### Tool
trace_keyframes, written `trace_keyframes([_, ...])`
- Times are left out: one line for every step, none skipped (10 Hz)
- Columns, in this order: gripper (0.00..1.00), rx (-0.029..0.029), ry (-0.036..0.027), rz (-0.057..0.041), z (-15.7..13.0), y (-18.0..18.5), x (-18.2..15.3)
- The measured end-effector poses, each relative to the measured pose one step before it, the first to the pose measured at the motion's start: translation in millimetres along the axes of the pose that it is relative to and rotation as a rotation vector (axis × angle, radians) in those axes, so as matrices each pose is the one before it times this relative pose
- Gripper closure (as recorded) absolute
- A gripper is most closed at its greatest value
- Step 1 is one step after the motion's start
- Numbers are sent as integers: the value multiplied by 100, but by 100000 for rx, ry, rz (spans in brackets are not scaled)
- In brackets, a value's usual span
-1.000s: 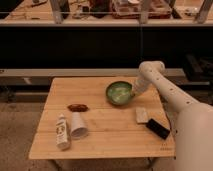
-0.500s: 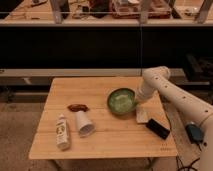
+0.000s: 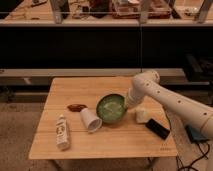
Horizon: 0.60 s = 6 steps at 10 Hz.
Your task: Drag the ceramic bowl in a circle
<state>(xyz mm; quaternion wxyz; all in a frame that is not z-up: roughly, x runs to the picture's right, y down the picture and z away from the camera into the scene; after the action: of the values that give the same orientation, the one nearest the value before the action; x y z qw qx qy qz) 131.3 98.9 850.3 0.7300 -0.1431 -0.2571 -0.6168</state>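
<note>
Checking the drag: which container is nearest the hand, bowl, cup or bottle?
The green ceramic bowl; the hand is at its right rim, while the white cup and bottle lie farther left.

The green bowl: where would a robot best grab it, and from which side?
Probably its thin right rim, from above: the ceramic bowl is wide and shallow, the white cup crowds its left, and the gripper sits at that right edge.

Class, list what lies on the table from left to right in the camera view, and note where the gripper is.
white bottle → brown object → paper cup → ceramic bowl → gripper, at the bowl's right rim → white block → black device
</note>
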Motion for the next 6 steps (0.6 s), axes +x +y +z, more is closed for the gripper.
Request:
trace_keyframes([82,1128,-66,-1666,280,-1160,295])
trace_keyframes([82,967,-111,-1104,290,-789,411])
trace_keyframes([82,1511,-486,-716,517,-869,617])
trace_keyframes([82,1672,-353,286,451,-448,735])
trace_keyframes([82,1240,-121,295,309,-286,613])
trace_keyframes([82,1484,169,394,392,-357,1025])
